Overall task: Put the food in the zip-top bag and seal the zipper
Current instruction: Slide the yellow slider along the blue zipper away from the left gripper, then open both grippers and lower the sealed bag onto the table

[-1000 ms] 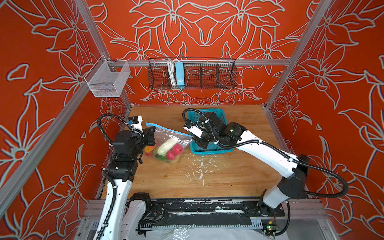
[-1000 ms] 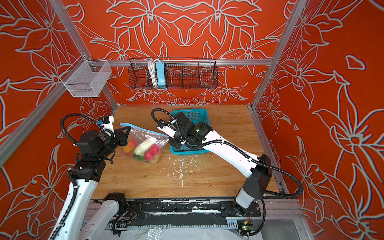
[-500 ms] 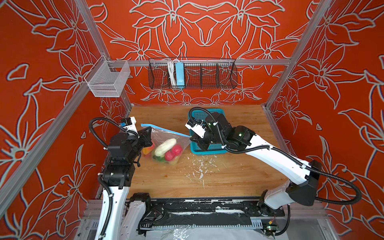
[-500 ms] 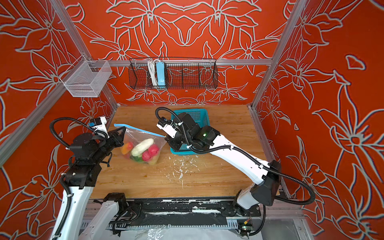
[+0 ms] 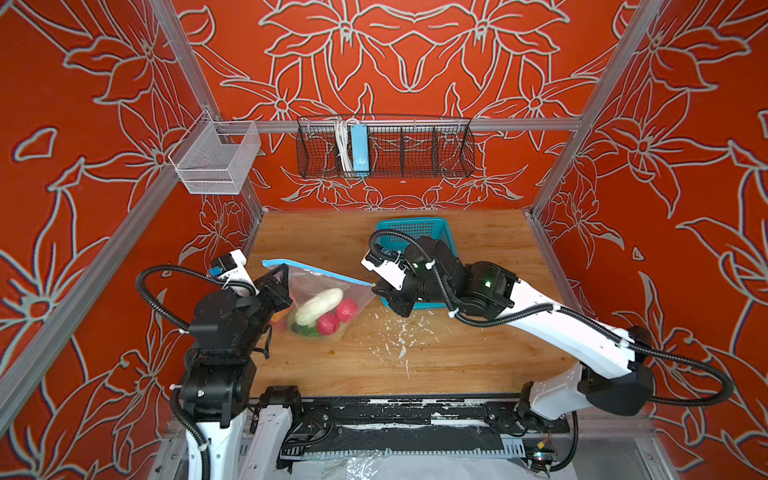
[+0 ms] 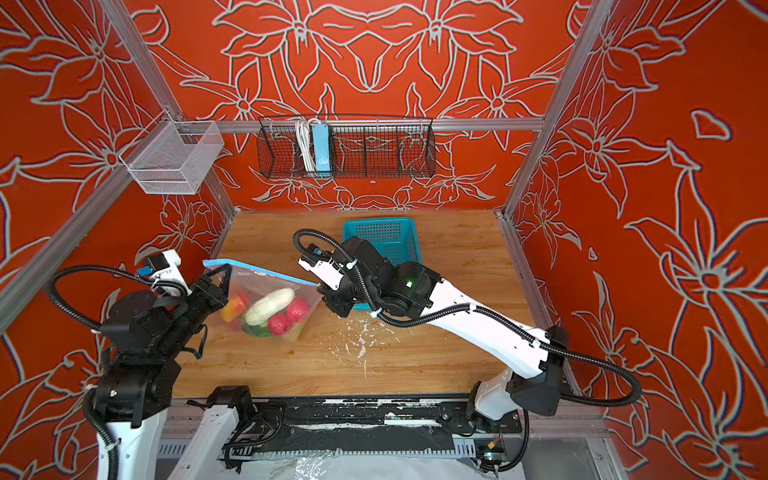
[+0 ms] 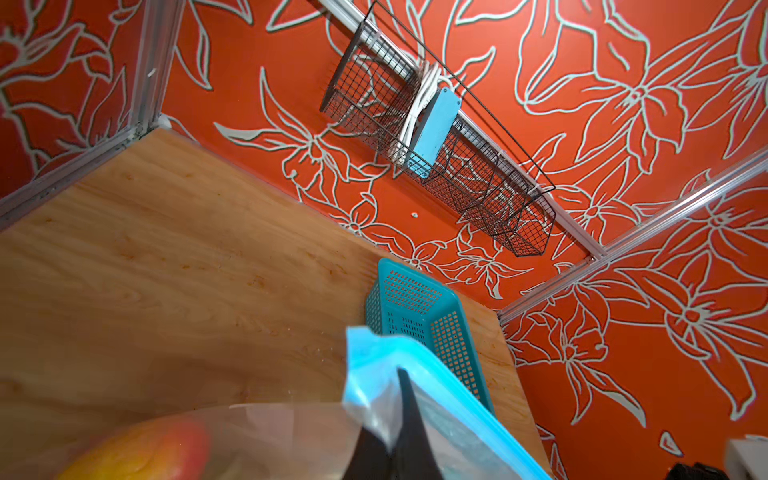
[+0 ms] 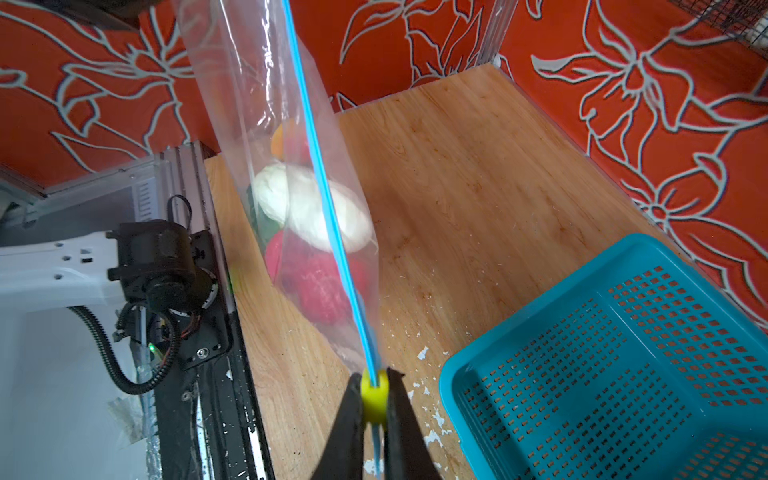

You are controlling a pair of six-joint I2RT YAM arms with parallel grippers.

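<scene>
Zip-top bag (image 5: 328, 291) hangs left of centre in both top views, strung between the two end effectors with the food inside. Left end effector (image 5: 279, 277) is pinched together on the bag's left corner. Its black fingers (image 7: 411, 436) bite the clear film just beside the blue strip.

Over to the right end effector (image 8: 374, 388): it's clamped on the small yellow slider tab (image 8: 374, 399) at the opposite end of the zipper (image 5: 320, 273). That zipper runs taut, one thin light-blue line from grip to grip, sloping down to the right in the top views.

Counting through the floppy clear plastic:
- one white cucumber (image 5: 319, 305), oblong and bumpy
- two red pieces (image 5: 347, 309), round and pebbly
- one orange-yellow mango (image 6: 234, 306), smooth, nearest the left end effector
- something green (image 5: 302, 329) tucked underneath

The bag's belly sags toward the wooden worktop (image 5: 457, 357); I can't tell whether it touches.

One teal basket (image 5: 419, 229), rectangular perforated plastic, stands on the worktop just behind the right end effector, partly hidden by the arm. White flecks (image 5: 399, 332) are scattered on the wood near the bag's lower right.
</scene>
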